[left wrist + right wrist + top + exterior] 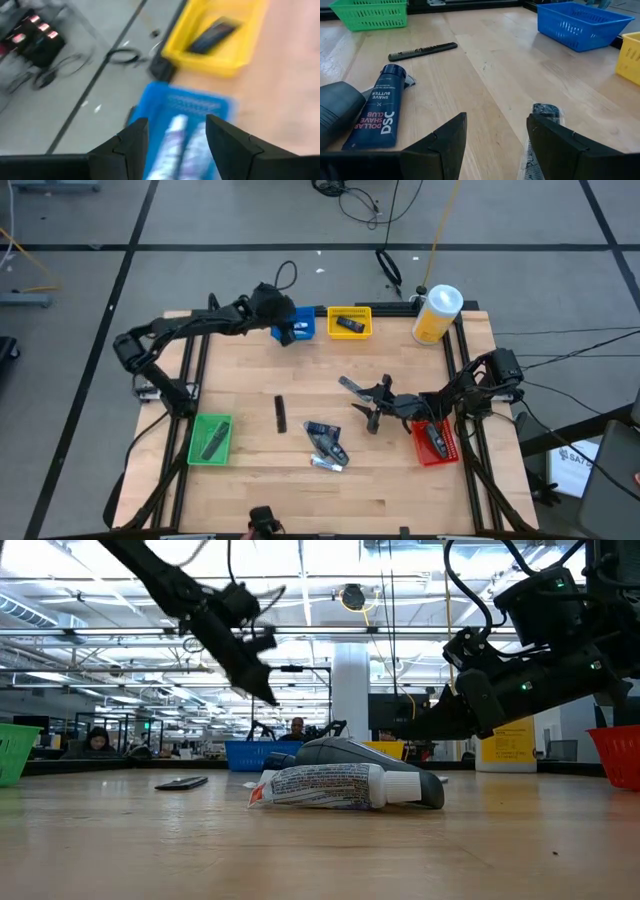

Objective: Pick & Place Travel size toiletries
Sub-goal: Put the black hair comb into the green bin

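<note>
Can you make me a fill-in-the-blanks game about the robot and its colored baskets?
1. The left gripper hovers open over the ____ basket.
2. The yellow basket sits right beside the ____ basket.
3. The black comb lies flat on the wooden ____.
4. The right gripper has its fingers ____, holding nothing.

Missing words: blue; blue; table; open
</note>
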Controlling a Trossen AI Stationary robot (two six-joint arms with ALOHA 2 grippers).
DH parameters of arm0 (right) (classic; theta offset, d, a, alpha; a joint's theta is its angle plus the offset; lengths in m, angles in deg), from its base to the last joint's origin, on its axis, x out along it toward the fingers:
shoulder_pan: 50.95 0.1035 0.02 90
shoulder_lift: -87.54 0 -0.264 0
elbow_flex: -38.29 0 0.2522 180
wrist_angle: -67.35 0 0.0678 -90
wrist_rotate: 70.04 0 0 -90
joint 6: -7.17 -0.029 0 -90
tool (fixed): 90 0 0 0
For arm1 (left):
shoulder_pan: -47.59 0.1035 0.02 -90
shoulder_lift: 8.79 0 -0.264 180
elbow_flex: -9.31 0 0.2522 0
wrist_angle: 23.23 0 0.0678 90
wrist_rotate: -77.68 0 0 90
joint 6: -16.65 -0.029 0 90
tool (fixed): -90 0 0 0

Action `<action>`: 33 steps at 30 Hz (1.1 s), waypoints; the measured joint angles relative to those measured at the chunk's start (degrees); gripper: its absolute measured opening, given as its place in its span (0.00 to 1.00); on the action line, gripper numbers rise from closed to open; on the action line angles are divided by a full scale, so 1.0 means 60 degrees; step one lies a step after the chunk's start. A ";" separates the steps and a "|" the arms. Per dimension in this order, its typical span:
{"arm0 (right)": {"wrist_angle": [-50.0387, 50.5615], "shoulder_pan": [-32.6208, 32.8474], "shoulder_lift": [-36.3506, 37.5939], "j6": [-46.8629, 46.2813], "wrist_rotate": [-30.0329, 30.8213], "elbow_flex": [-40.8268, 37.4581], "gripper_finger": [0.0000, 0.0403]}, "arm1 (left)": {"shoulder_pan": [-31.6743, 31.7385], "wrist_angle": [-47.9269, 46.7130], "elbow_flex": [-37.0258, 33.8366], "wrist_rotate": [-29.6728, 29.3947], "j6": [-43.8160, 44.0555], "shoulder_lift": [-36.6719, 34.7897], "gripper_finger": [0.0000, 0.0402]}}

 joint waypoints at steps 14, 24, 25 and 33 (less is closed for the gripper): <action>0.0399 -0.0306 0.0289 -0.0741 -0.0260 0.0000 0.49 | -0.3154 0.4407 -0.2856 0.2014 0.1383 -0.0533 0.49; 0.4196 -0.3108 0.2678 -0.2302 -0.4410 0.0000 0.49 | -0.4524 0.5564 -0.2061 0.2616 0.2163 0.2083 0.32; 0.4497 -0.3347 0.2819 -0.2301 -0.4730 0.0000 0.49 | -0.4528 0.5506 -0.1791 0.2613 0.2125 0.2413 0.28; 0.5561 -0.4455 0.2692 -0.2605 -0.6427 -0.0004 0.57 | -0.4153 0.3657 0.0474 0.2683 0.1680 0.4393 0.03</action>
